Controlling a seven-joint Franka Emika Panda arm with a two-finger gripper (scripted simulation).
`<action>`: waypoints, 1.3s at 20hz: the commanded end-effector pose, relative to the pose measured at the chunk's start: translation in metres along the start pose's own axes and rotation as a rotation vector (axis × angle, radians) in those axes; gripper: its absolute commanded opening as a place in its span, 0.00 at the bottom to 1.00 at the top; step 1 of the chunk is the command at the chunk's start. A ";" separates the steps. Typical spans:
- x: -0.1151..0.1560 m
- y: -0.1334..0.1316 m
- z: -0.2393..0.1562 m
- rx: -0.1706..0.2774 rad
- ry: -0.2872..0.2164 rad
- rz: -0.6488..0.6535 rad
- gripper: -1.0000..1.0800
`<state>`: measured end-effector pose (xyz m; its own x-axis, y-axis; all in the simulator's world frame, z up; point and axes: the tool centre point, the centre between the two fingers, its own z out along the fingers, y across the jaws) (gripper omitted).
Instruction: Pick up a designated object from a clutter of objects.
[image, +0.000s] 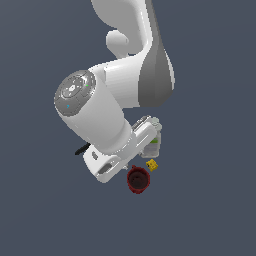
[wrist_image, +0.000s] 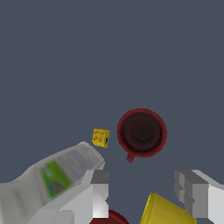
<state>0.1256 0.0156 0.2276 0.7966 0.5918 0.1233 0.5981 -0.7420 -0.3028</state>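
The deep red mug (image: 137, 179) stands upright on the dark floor just below the arm's hand in the exterior view. In the wrist view the mug (wrist_image: 141, 133) shows its dark inside and a small handle, apart from my fingers. My gripper (wrist_image: 144, 194) is open and empty, with one finger (wrist_image: 99, 192) near the bottle and the other finger (wrist_image: 194, 192) on the far side. The yellow cup (wrist_image: 164, 211) lies between the fingers. The gripper's fingers are hidden behind the arm in the exterior view.
A white green-labelled bottle (wrist_image: 52, 179) lies beside one finger and shows behind the hand in the exterior view (image: 153, 142). A tiny yellow block (wrist_image: 100, 137) sits next to the mug. A red bowl's rim (wrist_image: 110, 218) shows at the frame edge. A black clamp (image: 81, 149) pokes out behind the arm.
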 end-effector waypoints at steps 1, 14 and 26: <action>0.004 0.006 0.009 0.027 0.012 -0.052 0.62; 0.021 0.037 0.057 0.151 0.109 -0.311 0.62; 0.029 0.062 0.097 0.231 0.237 -0.525 0.62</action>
<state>0.1752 0.0169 0.1247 0.4362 0.7558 0.4885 0.8919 -0.2908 -0.3464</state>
